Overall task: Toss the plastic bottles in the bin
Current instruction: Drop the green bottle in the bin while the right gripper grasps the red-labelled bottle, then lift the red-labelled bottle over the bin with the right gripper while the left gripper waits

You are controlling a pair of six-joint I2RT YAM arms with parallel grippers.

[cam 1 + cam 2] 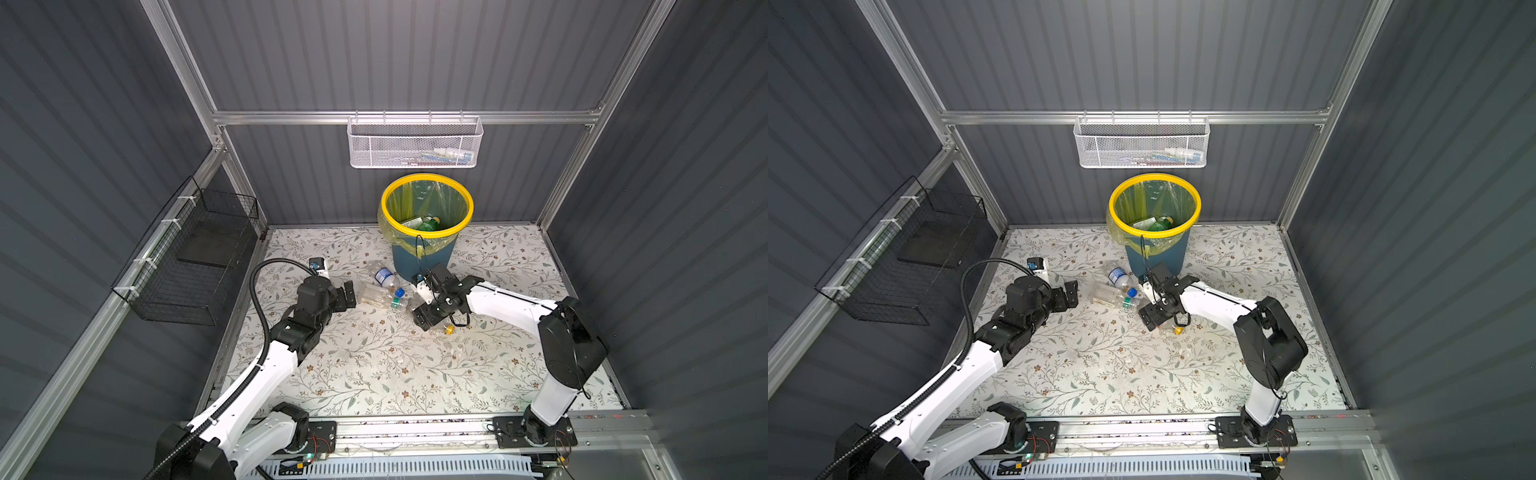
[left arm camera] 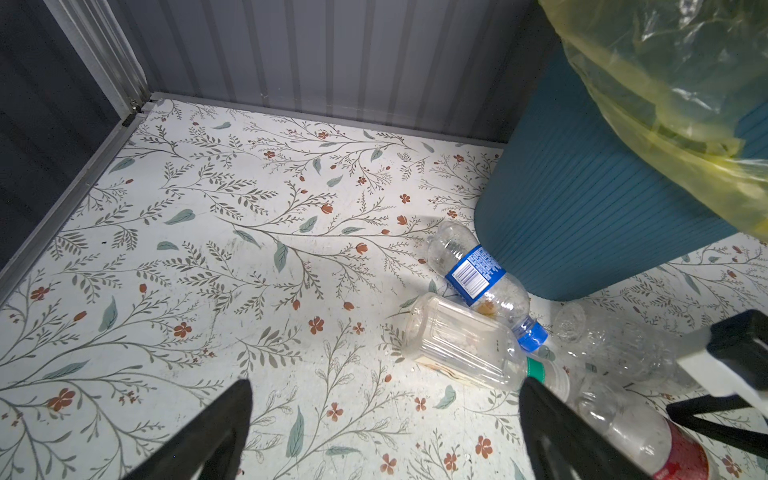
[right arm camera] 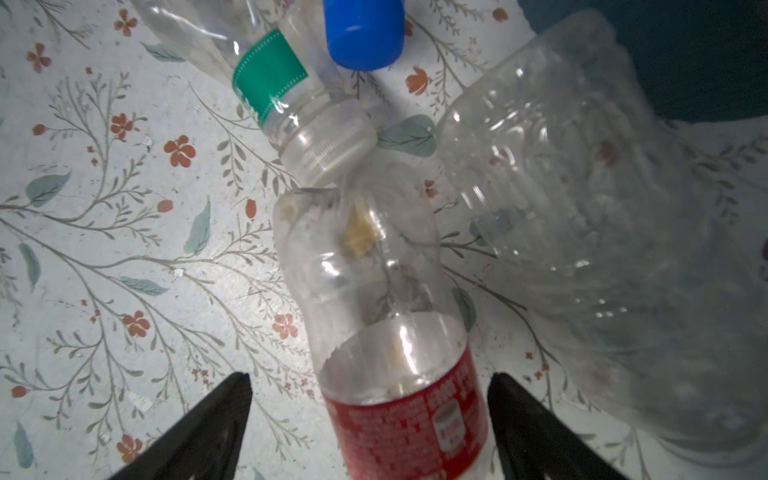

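The bin [image 1: 386, 208] [image 1: 1113, 205] with a yellow rim and liner stands at the back centre, and a green bottle [image 1: 428, 225] lies inside it. In front of it lie a blue-label bottle [image 1: 384, 276] [image 2: 478, 274], a square clear bottle [image 1: 376, 296] [image 2: 457, 340] with a green neck band, a crumpled clear bottle [image 3: 582, 208] and a red-label bottle [image 3: 386, 316]. My right gripper [image 1: 417, 299] [image 3: 370, 380] is open, one finger on each side of the red-label bottle. My left gripper [image 1: 348, 296] [image 2: 386, 390] is open and empty, just left of the square bottle.
A white mesh basket [image 1: 415, 143] hangs on the back wall above the bin. A black wire basket [image 1: 187, 266] hangs on the left wall. Grey walls close in the flowered floor [image 1: 374, 374] on three sides. The bin's blue wall [image 2: 582, 208] stands close to the bottles.
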